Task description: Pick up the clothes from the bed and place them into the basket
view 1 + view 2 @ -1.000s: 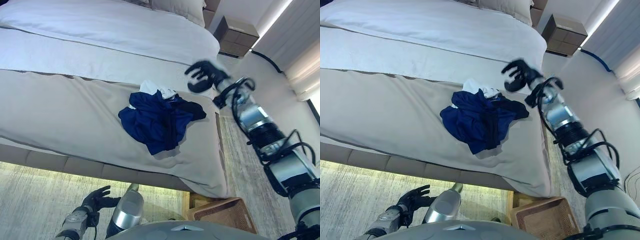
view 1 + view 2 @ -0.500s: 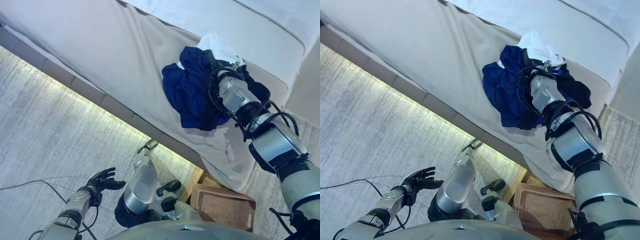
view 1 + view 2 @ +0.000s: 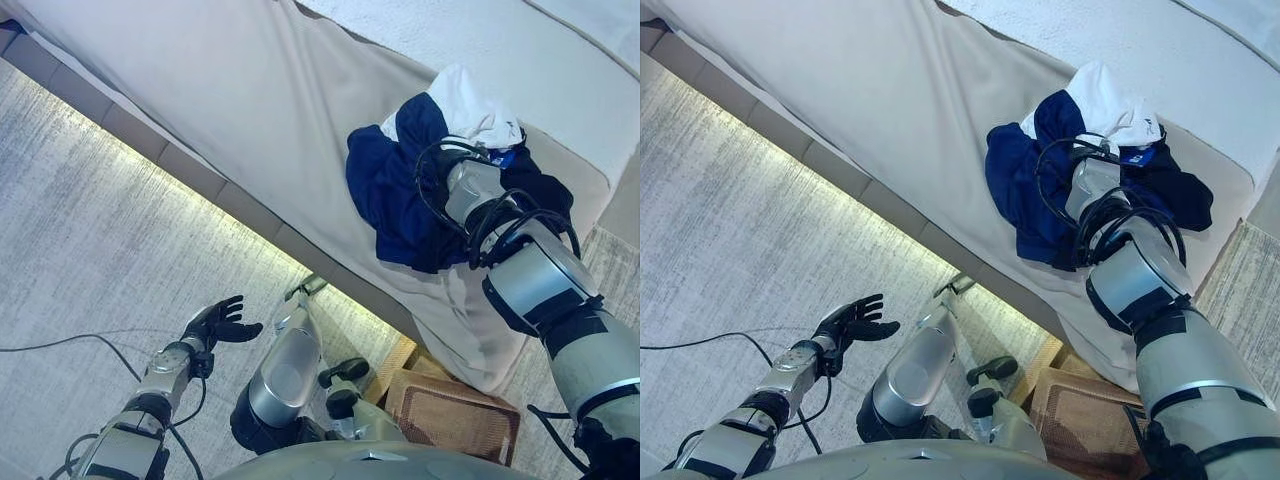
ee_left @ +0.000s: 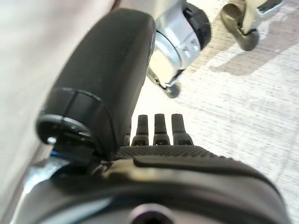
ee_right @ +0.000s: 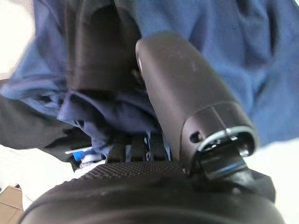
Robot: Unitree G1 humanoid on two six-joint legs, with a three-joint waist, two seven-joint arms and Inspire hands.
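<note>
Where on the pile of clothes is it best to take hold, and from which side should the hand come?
Grip the raised, bunched blue folds in the middle of the pile of clothes, coming from above. The heap lies crumpled on the flat bed, so its folds give fingers something to close around. The right hand is already down in that blue cloth.

Floor: you see a pale grey woven carpet [image 3: 90, 230] running along the near side, lit by a yellowish strip of light.
White bedding: you find a white sheet [image 3: 1200, 60] lying past the beige cover, at the far edge.
Floor cable: you see a thin dark cable [image 3: 60, 343] crossing the carpet.
</note>
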